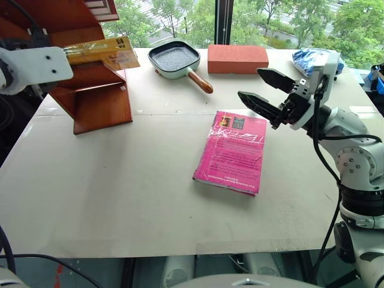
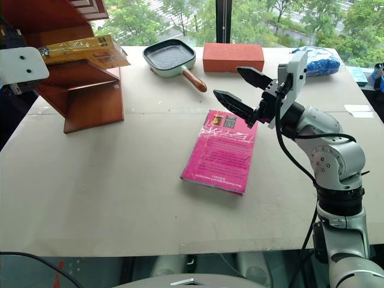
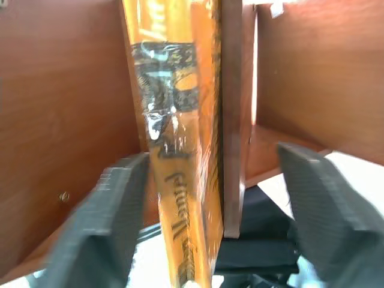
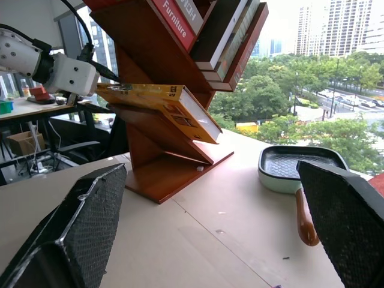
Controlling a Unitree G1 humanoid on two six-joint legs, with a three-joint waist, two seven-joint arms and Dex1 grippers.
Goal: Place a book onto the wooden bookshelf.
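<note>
From the head views we see the book (image 1: pixel 99 51) lying on a slanted bookshelf (image 1: pixel 96 99) panel at the table's (image 1: pixel 120 198) far left, one end overhanging; open tabletop ahead, pink book (image 1: pixel 233 152) mid-table, pan (image 1: pixel 175 60) and brick (image 1: pixel 237 58) behind. Left wrist: left gripper (image 3: pixel 210 222) released, fingers astride book and panel edge. Right wrist: right gripper (image 4: pixel 222 222) spread wide, holding nothing.

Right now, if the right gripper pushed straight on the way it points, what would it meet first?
The right gripper, jaws open, points toward the wooden bookshelf. Nothing stands between, so likely the yellow book resting on its slanted panel, though depth is hard to judge.
</note>
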